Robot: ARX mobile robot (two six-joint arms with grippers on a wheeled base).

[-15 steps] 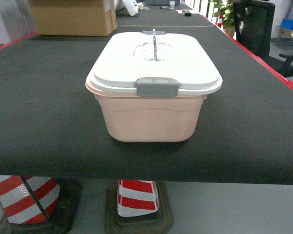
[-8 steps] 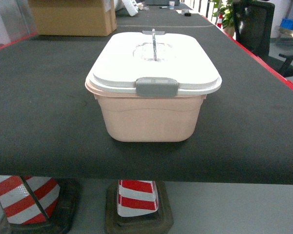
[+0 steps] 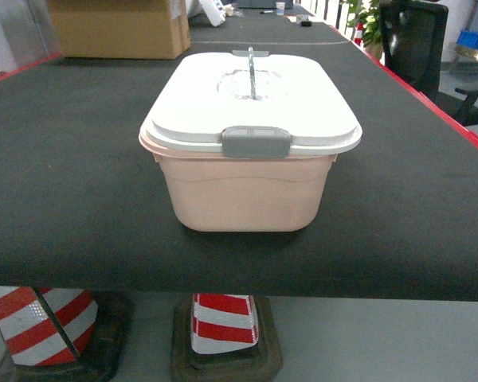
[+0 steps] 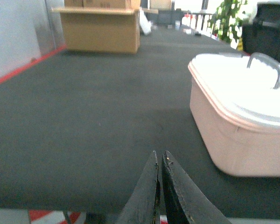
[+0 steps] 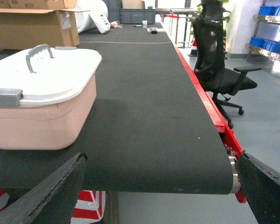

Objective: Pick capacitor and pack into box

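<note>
The box (image 3: 247, 191) is a pale pink tub standing on the black belt, closed by a white lid (image 3: 251, 99) with a grey latch (image 3: 256, 142) and a grey handle. It also shows at the right of the left wrist view as the box (image 4: 238, 140) and at the left of the right wrist view as the box (image 5: 37, 121). The capacitor is out of view. My left gripper (image 4: 159, 156) is shut with nothing in it, low at the belt's near edge, left of the box. My right gripper (image 5: 161, 163) is open wide and empty, right of the box. Neither gripper shows in the head view.
The black belt (image 3: 64, 183) runs away from me, with a red frame rail (image 5: 210, 107) along its right side. A brown cardboard carton (image 3: 119, 28) stands at the far left. A black office chair (image 5: 217, 65) and blue bins (image 5: 270, 11) are off to the right. Striped cones (image 3: 223, 322) stand below.
</note>
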